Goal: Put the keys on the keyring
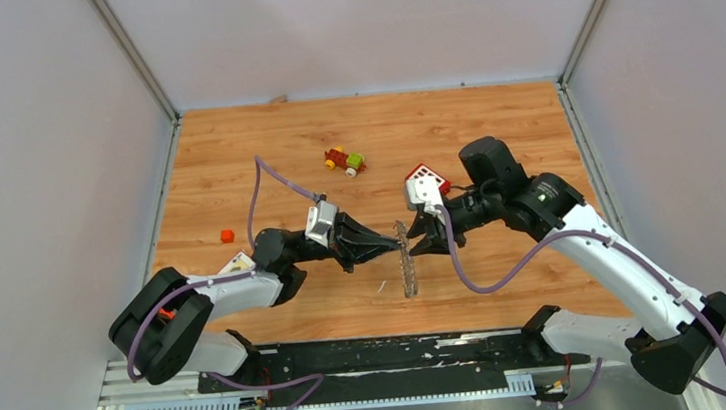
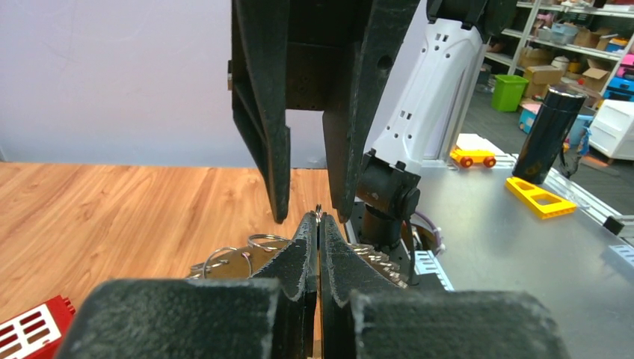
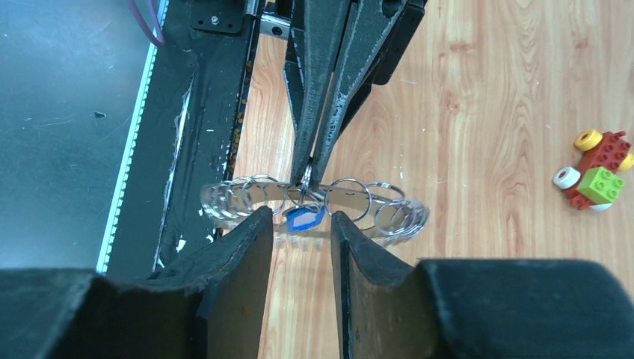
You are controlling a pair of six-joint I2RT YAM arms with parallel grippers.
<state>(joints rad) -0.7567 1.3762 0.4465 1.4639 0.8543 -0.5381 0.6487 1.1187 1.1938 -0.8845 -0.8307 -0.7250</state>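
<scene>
Right wrist shows blue-headed key (image 3: 305, 218) hanging inside the parted right pincer (image 3: 300, 228).

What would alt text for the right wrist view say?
The right tool, open, frames a blue-headed key at the keyring, which the shut left tool pinches from the far side. A colourful toy lies on the wooden table.

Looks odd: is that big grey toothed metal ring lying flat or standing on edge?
On edge: from above the grey toothed metal ring shows as a thin strip, pinched in the left hand.
</scene>
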